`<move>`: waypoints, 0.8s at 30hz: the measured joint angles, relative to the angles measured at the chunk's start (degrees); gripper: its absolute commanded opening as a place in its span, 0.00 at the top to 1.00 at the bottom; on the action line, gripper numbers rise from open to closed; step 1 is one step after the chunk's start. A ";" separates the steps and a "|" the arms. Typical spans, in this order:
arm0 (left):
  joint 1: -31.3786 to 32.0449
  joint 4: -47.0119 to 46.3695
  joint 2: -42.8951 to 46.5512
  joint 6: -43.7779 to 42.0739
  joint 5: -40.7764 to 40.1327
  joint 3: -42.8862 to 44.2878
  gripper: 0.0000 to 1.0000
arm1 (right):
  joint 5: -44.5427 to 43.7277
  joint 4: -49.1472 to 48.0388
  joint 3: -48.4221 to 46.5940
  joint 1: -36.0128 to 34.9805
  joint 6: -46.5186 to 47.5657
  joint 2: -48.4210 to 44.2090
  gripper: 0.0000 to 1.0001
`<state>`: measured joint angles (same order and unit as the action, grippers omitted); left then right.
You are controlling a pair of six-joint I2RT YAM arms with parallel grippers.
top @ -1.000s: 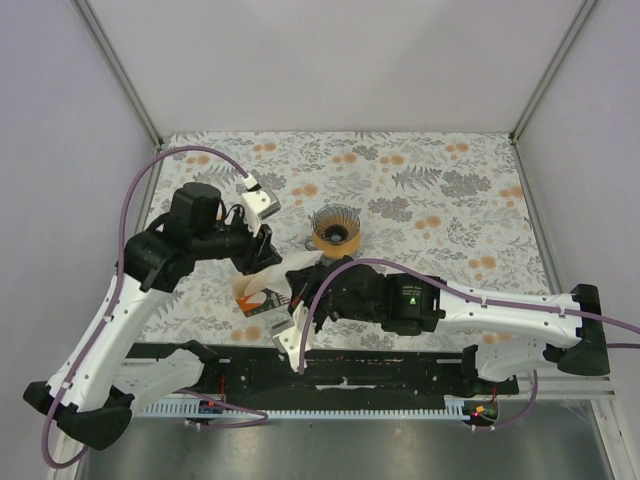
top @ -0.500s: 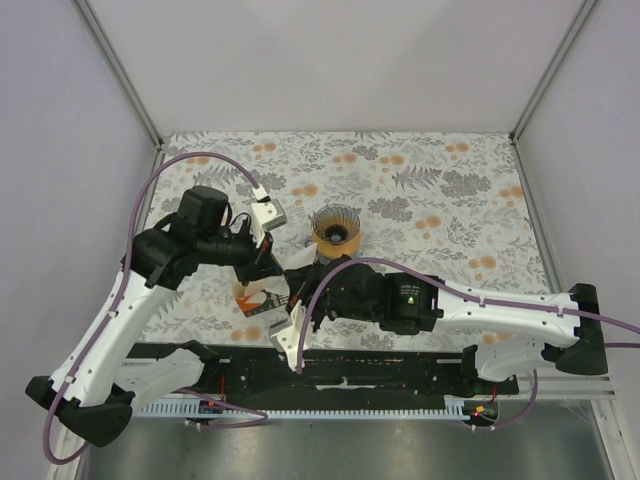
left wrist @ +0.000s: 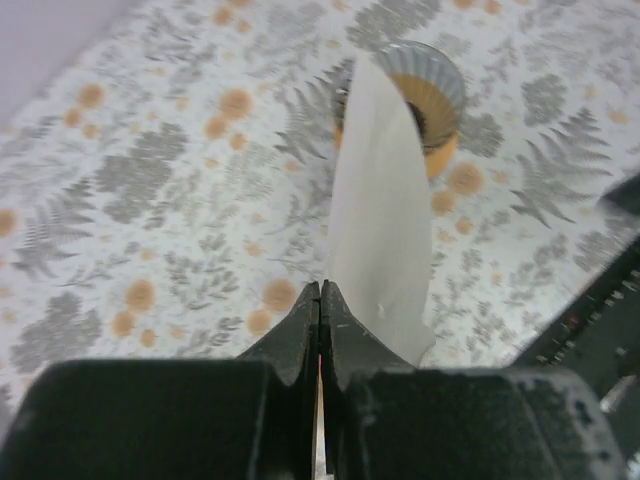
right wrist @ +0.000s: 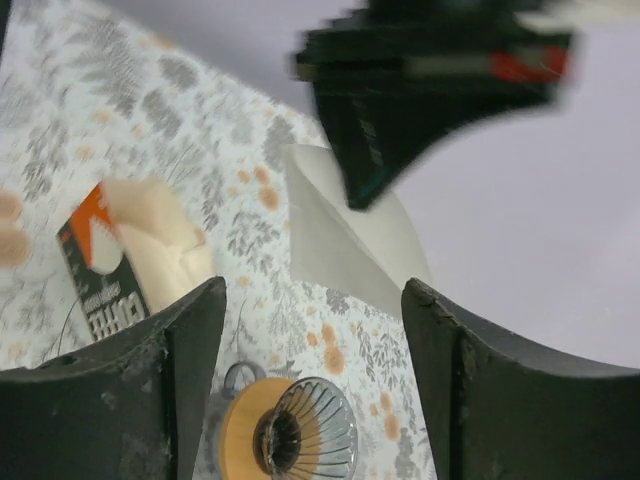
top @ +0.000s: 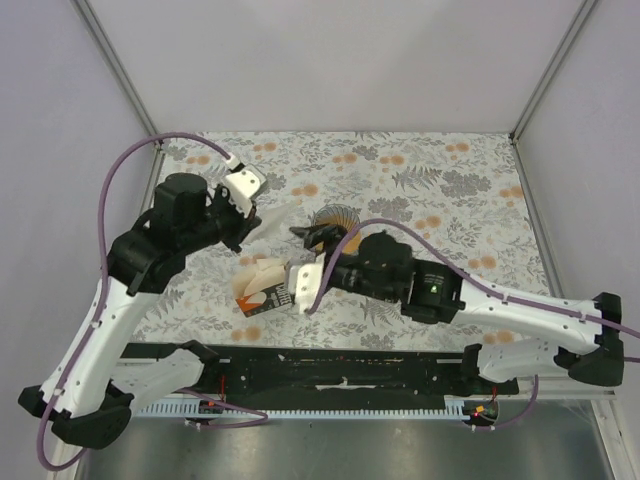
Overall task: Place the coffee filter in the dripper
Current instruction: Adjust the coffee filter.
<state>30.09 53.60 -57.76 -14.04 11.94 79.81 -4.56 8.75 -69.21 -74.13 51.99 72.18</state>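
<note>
The coffee filter is a thin white paper cone, held off the table with my left gripper shut on its lower edge. In the top view the coffee filter sticks out to the right of the left gripper, just left of the dripper. The dripper is a dark ribbed see-through cone sitting on a tan ring. My right gripper is open and holds nothing, hovering high above the table. The coffee filter hangs beyond its fingers.
An orange, white and black carton lies near the front edge, with a stack of cream filters poking out of it. The same carton sits left of the right gripper. Enclosure walls ring the flowered mat.
The left gripper shut on a filter in the air and lifted it a little higher. The right gripper opened, let go of the filter in the air and moved toward the dripper.
</note>
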 measured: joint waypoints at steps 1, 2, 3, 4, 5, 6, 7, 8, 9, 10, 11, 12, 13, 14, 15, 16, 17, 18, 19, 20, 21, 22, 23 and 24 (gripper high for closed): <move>0.00 -1.20 0.81 -0.22 -1.62 -0.15 0.98 | 0.63 -2.51 0.68 1.53 -4.79 -1.51 0.17; 0.00 -3.43 2.12 -0.72 -3.91 -0.90 0.98 | 1.05 -4.42 1.07 2.97 -9.03 -2.73 0.16; 0.00 -5.66 3.80 -1.49 -6.05 -2.03 0.98 | 1.29 -6.32 1.22 4.79 -14.19 -3.91 0.16; 0.00 -7.82 5.68 -2.38 -7.93 -3.52 0.98 | 1.27 -8.81 1.18 6.99 -21.16 -4.92 0.16; 0.00 -9.81 7.65 -3.34 -9.57 -5.07 0.98 | 1.03 -10.23 0.92 8.46 -26.23 -5.31 0.16; 0.00 -11.50 9.20 -4.22 -10.62 -6.38 0.98 | 0.46 -11.32 0.39 9.92 -31.34 -5.35 0.16; 0.00 -13.64 10.95 -5.35 -12.02 -8.04 0.98 | -0.57 -12.13 -0.61 11.41 -38.34 -4.87 0.16; 0.00 -15.41 12.22 -6.34 -13.11 -9.29 0.98 | -1.44 -12.94 -1.66 12.57 -44.76 -3.96 0.17; 0.00 -16.70 13.22 -7.06 -13.81 -10.05 0.98 | -1.90 -13.73 -2.56 13.44 -50.66 -2.84 0.16; 0.00 -19.02 14.29 -8.20 -14.88 -11.13 0.98 | -2.14 -14.78 -3.15 14.01 -56.00 -1.66 0.16; 0.00 -20.98 14.99 -9.16 -15.54 -12.00 0.98 | -2.23 -15.93 -3.45 14.40 -60.78 -0.37 0.17; 0.00 -22.95 15.52 -10.01 -16.24 -13.00 0.98 | -2.21 -17.05 -3.89 14.67 -65.79 1.25 0.15; 0.00 -24.81 16.02 -10.95 -16.68 -14.12 0.98 | -2.10 -17.79 -4.44 14.69 -69.61 2.95 0.14; 0.02 -26.43 16.48 -11.82 -17.00 -15.28 0.98 | -1.86 -18.21 -5.44 14.73 -73.16 5.03 0.11; 0.02 -27.47 16.74 -12.55 -17.18 -16.09 0.98 | -1.77 -18.43 -6.62 14.73 -75.89 7.04 0.10; 0.02 -28.79 17.07 -13.51 -17.42 -17.05 0.98 | -1.70 -18.62 -7.98 14.73 -78.58 9.22 0.10; 0.02 -29.77 17.31 -14.25 -17.53 -17.68 0.98 | -1.66 -18.80 -8.85 14.75 -80.43 10.73 0.11; 0.00 -30.51 17.46 -14.78 -17.62 -18.08 0.98 | -1.49 -19.30 -9.62 14.78 -82.55 12.26 0.12; 0.00 -31.41 17.73 -15.45 -17.66 -18.47 0.98 | -1.29 -19.78 -10.03 14.80 -84.17 13.29 0.14; 0.02 -32.09 17.99 -15.98 -17.64 -18.75 0.98 | -1.09 -20.33 -10.49 14.88 -85.88 14.38 0.16; 0.00 -32.81 18.18 -16.39 -17.62 -19.04 0.98 | -0.83 -20.68 -10.99 14.97 -87.10 15.26 0.19; 0.02 -33.48 18.49 -16.76 -17.57 -19.32 0.98 | -0.52 -20.94 -11.89 15.17 -88.39 16.33 0.24; 0.02 -34.01 18.71 -16.96 -17.57 -19.52 0.98 | -0.22 -21.16 -12.72 15.32 -89.29 17.20 0.27; 0.02 -34.29 18.82 -16.96 -17.59 -19.56 0.98 | 0.13 -21.38 -13.79 15.56 -90.58 18.23 0.31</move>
<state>30.11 19.31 -38.94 -31.00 -5.65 60.25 -4.43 -12.62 -83.00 -58.57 -38.59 90.41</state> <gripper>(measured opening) 0.025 0.779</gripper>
